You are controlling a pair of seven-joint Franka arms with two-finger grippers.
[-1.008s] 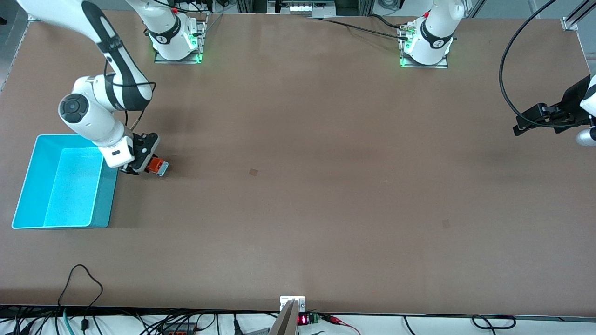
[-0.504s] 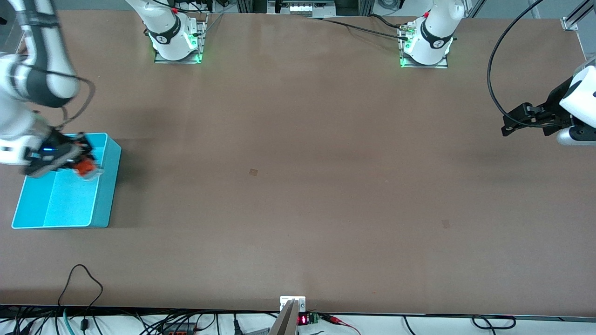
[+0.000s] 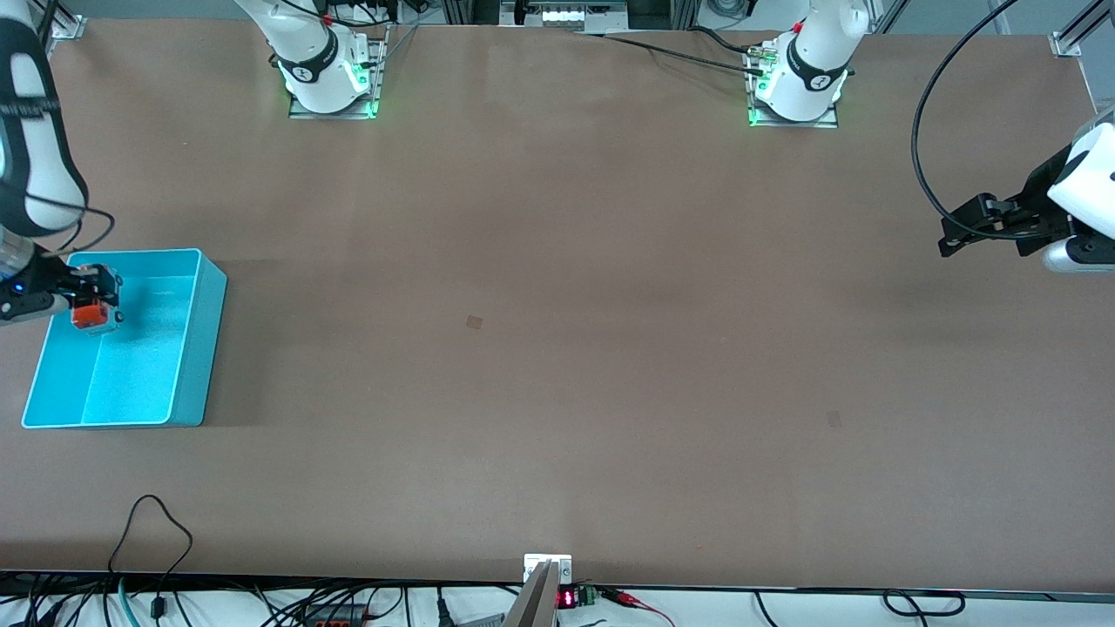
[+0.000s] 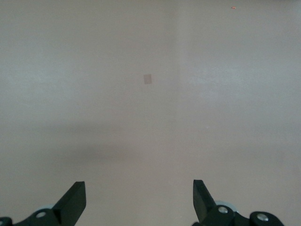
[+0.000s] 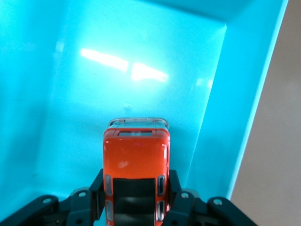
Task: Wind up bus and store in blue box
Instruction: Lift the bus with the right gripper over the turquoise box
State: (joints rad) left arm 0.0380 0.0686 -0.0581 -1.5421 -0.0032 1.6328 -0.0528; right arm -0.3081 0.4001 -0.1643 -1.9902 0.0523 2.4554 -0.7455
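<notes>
My right gripper is shut on the small orange bus and holds it over the inside of the turquoise blue box, above the part of the box nearest the robots' bases. In the right wrist view the bus sits clamped between the two black fingers, with the box floor below it. My left gripper is open and empty, up in the air over the bare table at the left arm's end; its two black fingertips stand wide apart.
The brown table holds only the box. Cables and a small display lie along the table edge nearest the front camera. Two small darker patches mark the tabletop.
My right gripper has carried the bus from the table beside the box to over the inside of the box. My left arm shifted slightly, then held still.
</notes>
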